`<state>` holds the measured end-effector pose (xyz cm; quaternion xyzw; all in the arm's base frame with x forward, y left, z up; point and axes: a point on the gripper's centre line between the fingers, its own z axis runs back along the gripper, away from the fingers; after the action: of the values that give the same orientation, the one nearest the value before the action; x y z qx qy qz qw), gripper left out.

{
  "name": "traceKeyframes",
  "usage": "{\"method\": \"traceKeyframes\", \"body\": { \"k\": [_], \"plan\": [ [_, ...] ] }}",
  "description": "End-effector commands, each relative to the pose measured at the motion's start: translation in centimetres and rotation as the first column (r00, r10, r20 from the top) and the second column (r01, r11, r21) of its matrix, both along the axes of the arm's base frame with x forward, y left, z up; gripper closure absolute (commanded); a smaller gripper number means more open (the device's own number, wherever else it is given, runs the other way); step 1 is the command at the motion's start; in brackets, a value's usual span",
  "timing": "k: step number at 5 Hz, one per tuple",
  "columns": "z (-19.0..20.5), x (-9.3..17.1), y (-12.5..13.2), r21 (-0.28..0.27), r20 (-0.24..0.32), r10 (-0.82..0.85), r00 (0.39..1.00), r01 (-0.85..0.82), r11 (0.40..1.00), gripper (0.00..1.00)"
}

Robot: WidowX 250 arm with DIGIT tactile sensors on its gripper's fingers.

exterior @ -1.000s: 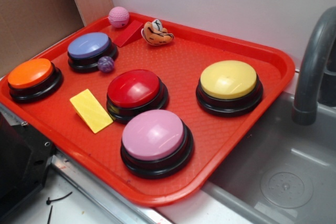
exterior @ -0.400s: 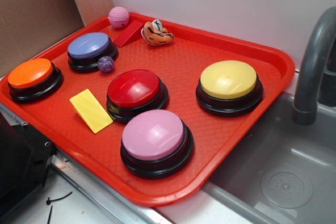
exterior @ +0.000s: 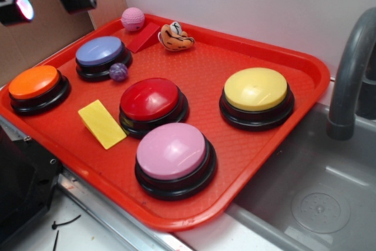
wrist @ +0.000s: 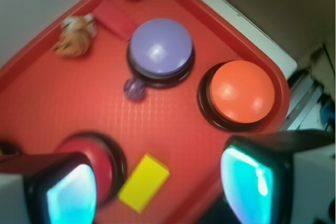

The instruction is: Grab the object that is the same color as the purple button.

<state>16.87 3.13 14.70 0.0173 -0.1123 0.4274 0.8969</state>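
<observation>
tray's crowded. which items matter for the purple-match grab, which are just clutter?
Matter:
purple button
small dark purple ball, touching that button's base
gripper, above the tray, holding nothing

Clutter:
pink ball
lilac-pink button
red button
yellow button
orange button
yellow block
red wedge
tiger toy

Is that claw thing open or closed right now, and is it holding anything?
Open and empty. In the wrist view the end effector has its two fingers spread wide apart, with the red tray, the yellow block and part of the red button visible between them.
</observation>
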Motion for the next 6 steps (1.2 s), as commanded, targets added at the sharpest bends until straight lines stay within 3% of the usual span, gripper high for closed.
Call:
{"method": "traceKeyframes", "body": {
  "k": [1, 2, 3, 6],
  "plan": [
    [-4.5, 3.2, 1.6, -0.039, 0.139, 0.285, 0.948, -0.282, 0.959, 0.00],
    [-6.5, 4.2, 1.8, -0.039, 0.121, 0.330, 0.936, -0.328, 0.944, 0.00],
    [-8.0, 5.1, 1.9, 0.009, 0.123, 0.341, 0.932, -0.345, 0.939, 0.00],
    [-11.4, 6.5, 2.3, 0.024, 0.107, 0.352, 0.930, -0.356, 0.934, 0.00]
  ]
}}
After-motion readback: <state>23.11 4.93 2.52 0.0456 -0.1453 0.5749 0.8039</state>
